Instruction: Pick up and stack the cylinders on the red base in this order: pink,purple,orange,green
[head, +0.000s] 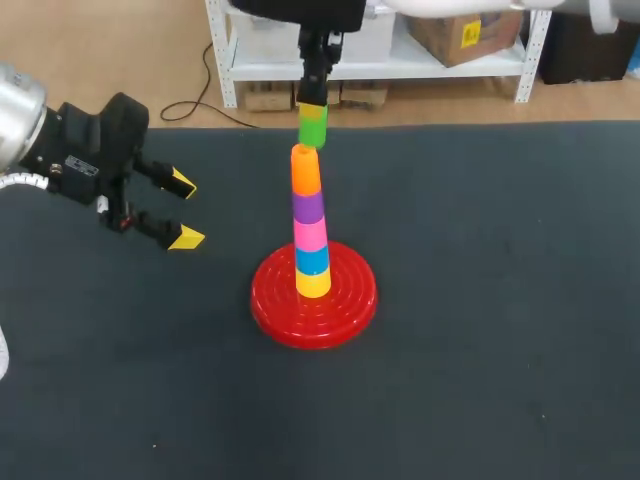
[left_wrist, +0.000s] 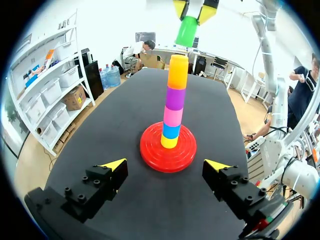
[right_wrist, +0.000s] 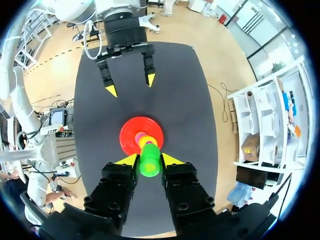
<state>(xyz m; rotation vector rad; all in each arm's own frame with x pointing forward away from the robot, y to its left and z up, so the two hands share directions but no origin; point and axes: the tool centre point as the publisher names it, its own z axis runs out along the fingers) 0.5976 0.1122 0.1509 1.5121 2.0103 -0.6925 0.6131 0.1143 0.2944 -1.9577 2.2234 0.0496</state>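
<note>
Stacking nearly complete: right hand (right_wrist: 148, 159) clamps green cylinder (head: 313, 126) over seated orange cylinder (head: 306, 170), final placement pending; left hand (head: 182, 210) open.

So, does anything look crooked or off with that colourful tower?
Only slightly. The green cylinder, gripped in the right pincer, hangs tilted above the orange cylinder rather than square with it. The tower on the red base stands whole, and nothing has toppled or spilled.
</note>
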